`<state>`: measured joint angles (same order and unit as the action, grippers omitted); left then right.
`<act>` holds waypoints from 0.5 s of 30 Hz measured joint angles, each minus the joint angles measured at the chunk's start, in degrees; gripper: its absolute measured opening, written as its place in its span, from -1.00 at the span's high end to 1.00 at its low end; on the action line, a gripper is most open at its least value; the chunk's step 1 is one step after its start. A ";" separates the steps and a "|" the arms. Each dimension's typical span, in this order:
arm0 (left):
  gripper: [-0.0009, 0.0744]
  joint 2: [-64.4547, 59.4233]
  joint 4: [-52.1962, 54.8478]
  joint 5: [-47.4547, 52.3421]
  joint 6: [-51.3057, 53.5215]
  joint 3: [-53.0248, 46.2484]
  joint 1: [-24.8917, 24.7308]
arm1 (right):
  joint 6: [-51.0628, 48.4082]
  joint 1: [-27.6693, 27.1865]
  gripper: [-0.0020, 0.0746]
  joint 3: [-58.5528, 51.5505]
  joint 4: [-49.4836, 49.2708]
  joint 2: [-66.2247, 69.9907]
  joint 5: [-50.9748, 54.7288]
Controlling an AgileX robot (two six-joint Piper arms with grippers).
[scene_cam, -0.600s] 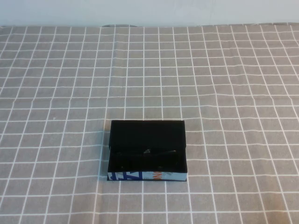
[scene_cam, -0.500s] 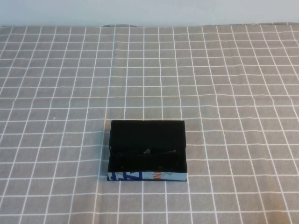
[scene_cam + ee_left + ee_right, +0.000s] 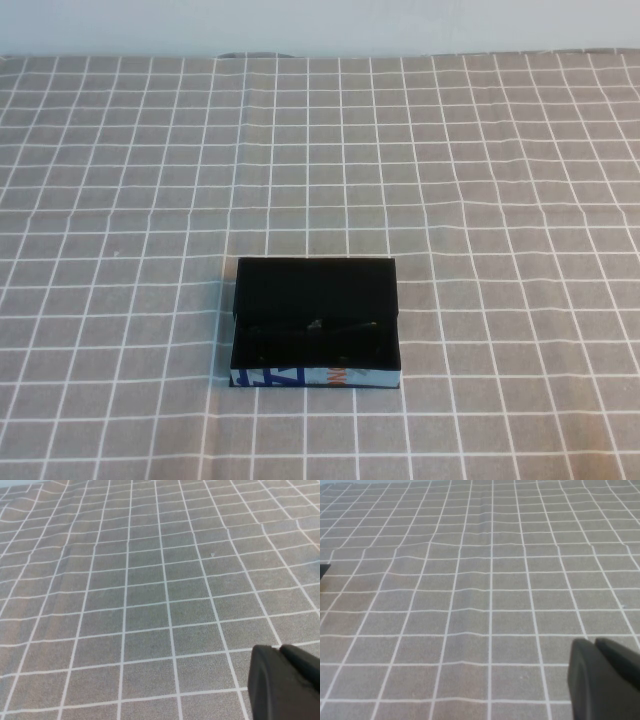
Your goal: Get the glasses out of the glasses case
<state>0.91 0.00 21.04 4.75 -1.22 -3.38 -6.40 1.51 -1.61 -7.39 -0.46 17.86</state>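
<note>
The glasses case [image 3: 316, 290] is a black box near the table's front middle in the high view. Its lid is open and leans back, and its blue, white and orange front edge [image 3: 300, 377] faces me. The black glasses [image 3: 318, 327] lie inside it, dimly visible against the dark interior. Neither arm shows in the high view. My left gripper [image 3: 280, 650] is shut and empty over bare cloth in the left wrist view. My right gripper [image 3: 594, 642] is shut and empty over bare cloth in the right wrist view.
A grey tablecloth with a white grid [image 3: 450, 180] covers the whole table, with slight wrinkles. A pale wall runs along the far edge. A small dark corner [image 3: 323, 570] shows at the edge of the right wrist view.
</note>
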 joint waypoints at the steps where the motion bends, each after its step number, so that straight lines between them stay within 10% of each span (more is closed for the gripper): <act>1: 0.99 0.00 0.00 0.00 0.00 0.00 0.00 | 0.00 0.00 0.99 0.00 0.00 0.00 -0.12; 15: 0.99 0.00 0.00 0.00 0.00 0.00 0.00 | 0.00 0.00 0.99 0.00 -0.09 0.00 -1.64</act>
<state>0.91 0.00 21.04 4.75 -1.22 -3.38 -6.40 1.51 -1.61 -7.49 -0.46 16.22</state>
